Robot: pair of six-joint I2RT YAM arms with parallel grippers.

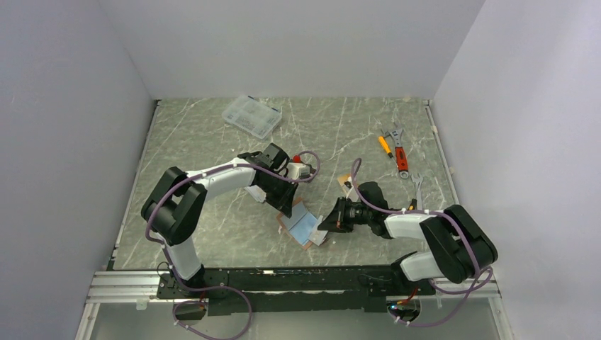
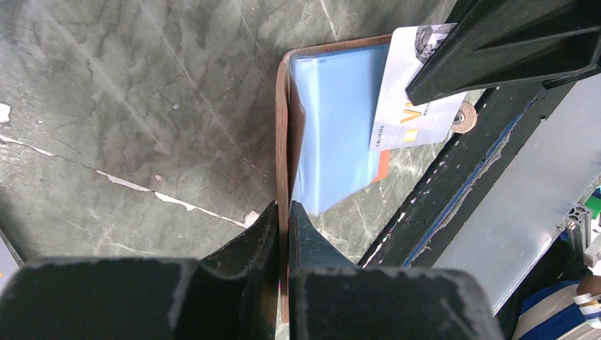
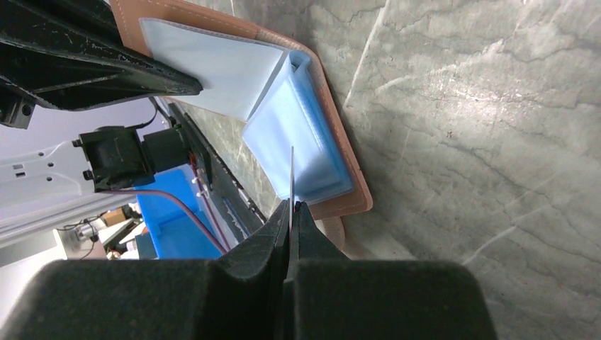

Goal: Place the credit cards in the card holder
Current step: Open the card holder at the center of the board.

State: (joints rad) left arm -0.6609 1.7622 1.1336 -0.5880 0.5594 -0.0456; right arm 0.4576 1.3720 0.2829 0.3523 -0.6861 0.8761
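Note:
The card holder lies open on the table, pinkish-brown with light blue plastic sleeves. My left gripper is shut on the holder's brown edge, which sits pinched between its fingertips. My right gripper is shut on the silver-grey card, held over the sleeves' near end. That card shows edge-on in the right wrist view, right at the sleeves. An orange corner pokes out from under the sleeves. Something tan and flat lies under the right arm. The black card is out of view.
A clear plastic compartment box stands at the back. A yellow screwdriver and wrenches lie at the back right, another wrench nearer the right arm. The table's front rail is close in front of the holder.

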